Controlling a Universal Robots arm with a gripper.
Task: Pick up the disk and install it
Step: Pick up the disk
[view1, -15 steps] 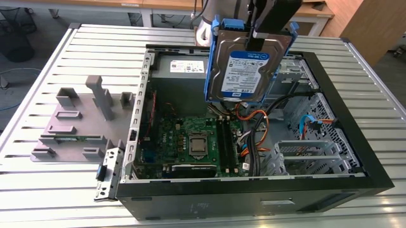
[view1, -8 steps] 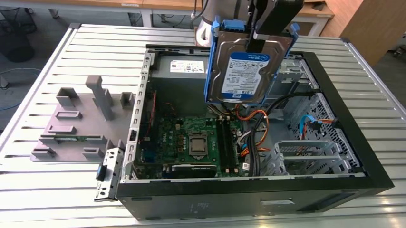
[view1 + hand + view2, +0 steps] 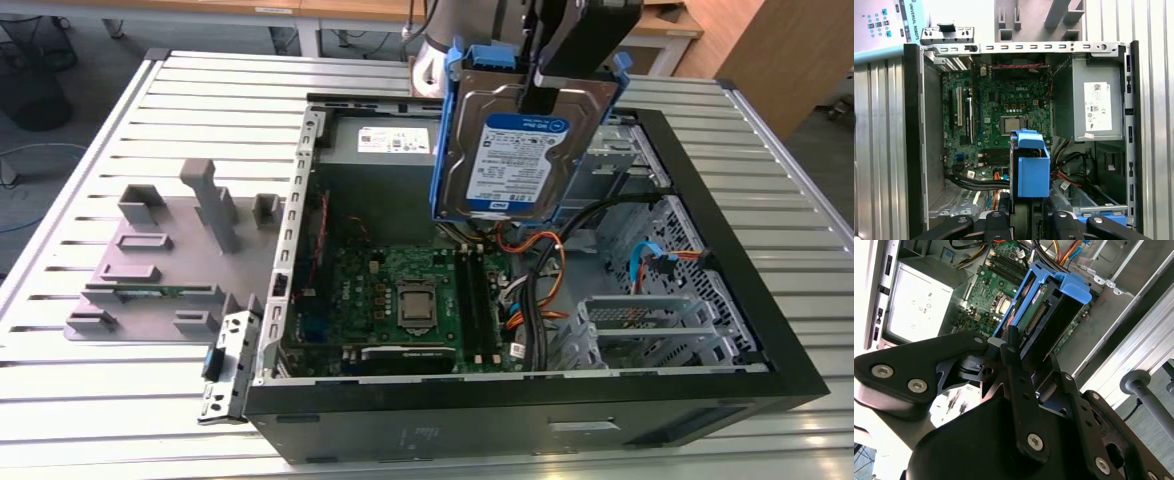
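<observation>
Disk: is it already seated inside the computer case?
No, the claw holds the disk upright in the air above the open case.

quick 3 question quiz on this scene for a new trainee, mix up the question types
1. Multiple choice: the gripper is
A) open, holding nothing
B) shut on the disk
C) open, beside the disk
2. True or false: the disk is already seated inside the computer case.
3. Short answer: what colour is the carrier frame clipped around the disk?

Key
1. B
2. False. The disk is held up above the open case.
3. Blue
</observation>
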